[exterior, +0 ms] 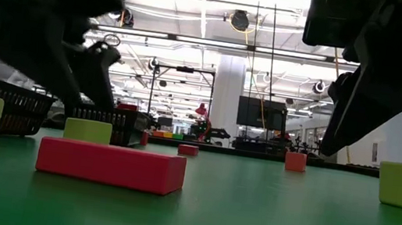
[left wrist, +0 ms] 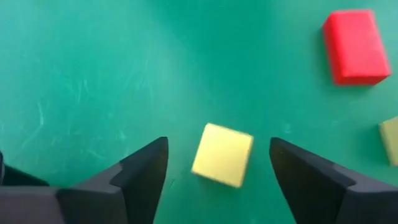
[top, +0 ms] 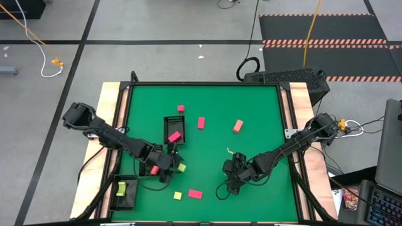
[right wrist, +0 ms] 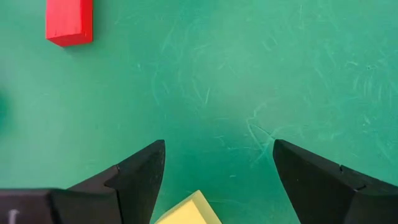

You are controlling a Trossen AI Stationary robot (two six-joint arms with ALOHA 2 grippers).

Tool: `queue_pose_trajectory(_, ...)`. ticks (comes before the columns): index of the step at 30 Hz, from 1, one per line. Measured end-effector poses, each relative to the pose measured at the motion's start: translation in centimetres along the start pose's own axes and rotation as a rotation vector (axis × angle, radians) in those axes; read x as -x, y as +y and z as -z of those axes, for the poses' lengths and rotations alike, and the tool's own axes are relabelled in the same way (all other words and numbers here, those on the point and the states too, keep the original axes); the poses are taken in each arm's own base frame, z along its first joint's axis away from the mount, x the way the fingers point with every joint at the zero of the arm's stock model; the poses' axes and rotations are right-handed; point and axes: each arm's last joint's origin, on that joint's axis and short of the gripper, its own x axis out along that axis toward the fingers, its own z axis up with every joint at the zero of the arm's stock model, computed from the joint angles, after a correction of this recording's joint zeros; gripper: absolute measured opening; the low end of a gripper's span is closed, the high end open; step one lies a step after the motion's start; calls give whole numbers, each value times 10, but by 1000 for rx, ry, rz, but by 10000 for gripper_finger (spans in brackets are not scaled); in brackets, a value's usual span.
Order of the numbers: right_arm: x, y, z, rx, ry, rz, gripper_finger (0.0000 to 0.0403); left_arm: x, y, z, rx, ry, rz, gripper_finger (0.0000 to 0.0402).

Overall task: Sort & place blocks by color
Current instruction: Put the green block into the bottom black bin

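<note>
My left gripper (top: 171,166) (left wrist: 219,140) stands open low over the green mat at the near left. A yellow cube (left wrist: 222,154) (top: 181,167) lies on the mat between its two fingers, apart from both. My right gripper (top: 228,178) (right wrist: 219,143) stands open at the near right. Another yellow block (right wrist: 186,213) shows far back between its fingers, and I see no touch. A red bar (top: 195,194) (exterior: 111,165) and a small yellow block (top: 178,195) lie near the front edge. More red and salmon blocks (top: 201,122) (top: 238,126) lie farther back.
A black mesh tray (top: 168,120) left of the middle holds a red block (top: 174,135). A second tray (top: 129,202) at the near left corner holds a yellow block (top: 122,189). A small red block (top: 181,108) lies behind the first tray. The mat's far half has open room.
</note>
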Motion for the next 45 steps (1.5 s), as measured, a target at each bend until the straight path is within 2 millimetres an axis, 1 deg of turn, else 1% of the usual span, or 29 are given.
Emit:
queue_pose_trajectory(2, 0, 0, 0, 0, -1, 0, 290, -7, 1, 2, 4, 12, -6, 292)
queue_pose_trajectory(5, 0, 0, 0, 0, -1, 0, 290, -16, 2, 7, -3, 37, -11, 295)
queue_pose_trajectory(7, 0, 0, 0, 0, 0, 0, 290, -20, 1, 8, -9, 30, -13, 290)
queue_pose_trajectory(9, 0, 0, 0, 0, -1, 0, 290, -24, 1, 10, -9, 36, -16, 278)
queue_pose_trajectory(12, 0, 0, 0, 0, 0, 1, 290, -31, 0, 14, 1, 55, -10, 239)
queue_pose_trajectory(14, 0, 0, 0, 1, 0, 1, 290, -33, -1, 15, 3, 62, 1, 197)
queue_pose_trajectory(16, 0, 0, 0, 2, -1, 2, 290, -34, -1, 15, 6, 62, 19, 146)
queue_pose_trajectory(17, 0, 0, 0, 2, -1, 2, 290, -33, -1, 14, 9, 58, 20, 129)
queue_pose_trajectory(19, 0, 0, 0, 1, -1, 2, 290, -30, -1, 12, 11, 47, 24, 130)
queue_pose_trajectory(21, 0, 0, 0, 1, -1, 2, 290, -24, -1, 9, 12, 26, 27, 130)
queue_pose_trajectory(26, 0, 0, 0, 4, -2, 2, 290, -2, 0, -14, 17, -58, 49, 130)
queue_pose_trajectory(28, 0, 0, 0, 3, -3, 2, 290, 11, -3, -20, 21, -50, 75, 130)
queue_pose_trajectory(30, 0, 0, 0, 4, -3, 2, 290, 24, -11, -23, 30, -21, 117, 130)
queue_pose_trajectory(33, 0, 1, 1, 7, -2, 0, 290, 44, -25, -13, 28, 81, 185, 130)
queue_pose_trajectory(38, 1, 2, 1, 19, -8, -8, 290, 76, -61, 6, 10, 204, 319, 130)
queue_pose_trajectory(42, 1, 3, 0, 24, -17, -15, 290, 98, -83, 22, 70, 286, 365, 130)
queue_pose_trajectory(45, 1, 4, -1, 21, -27, -24, 290, 112, -95, 37, 128, 387, 352, 130)
